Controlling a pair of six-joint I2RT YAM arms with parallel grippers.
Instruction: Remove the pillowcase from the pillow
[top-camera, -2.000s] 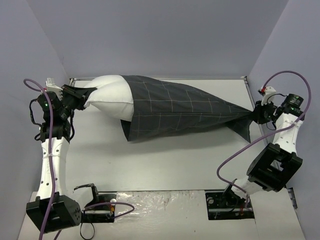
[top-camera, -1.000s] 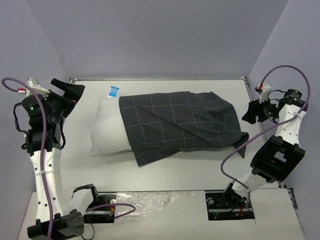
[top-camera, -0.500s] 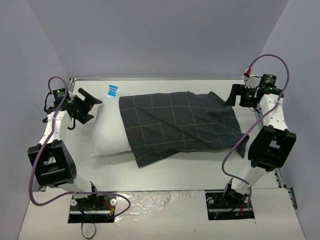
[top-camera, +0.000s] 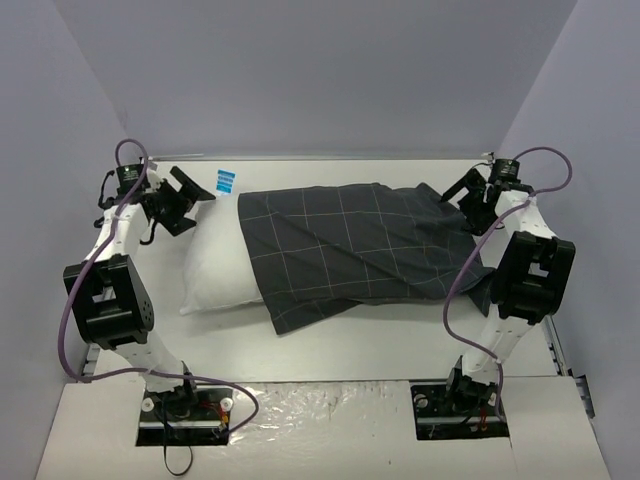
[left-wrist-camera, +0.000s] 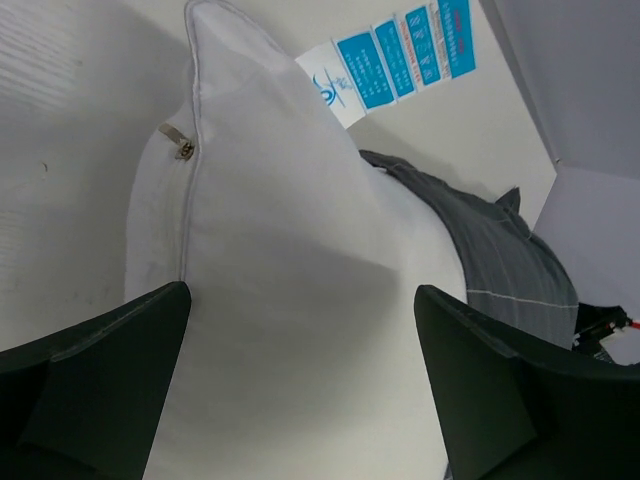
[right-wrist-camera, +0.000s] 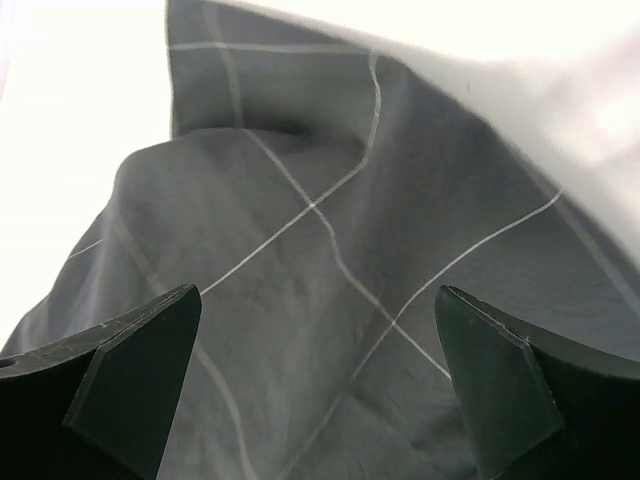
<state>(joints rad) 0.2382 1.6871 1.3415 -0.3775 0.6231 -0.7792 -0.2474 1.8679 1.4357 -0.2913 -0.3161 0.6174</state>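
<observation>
Hovering my left claw (top-camera: 186, 199) spread wide and empty just beside the bare end of the plump white rectangular pillow (top-camera: 215, 268), near its small blue tag (top-camera: 227, 182). My right claw (top-camera: 462, 192) hangs released too, at the far right corner of the dark charcoal grid-checked fabric pillowcase (top-camera: 350, 245). That pillowcase lies wrinkled on the white bench (top-camera: 350, 345), covering most of the pillow, whose left end pokes out.

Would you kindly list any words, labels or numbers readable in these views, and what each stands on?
Blue-and-white tag at a corner of the pillow: printed lines, too small and blurred to read.
The pillowcase: pale grid only, no text.
Nothing else carries writing.
</observation>
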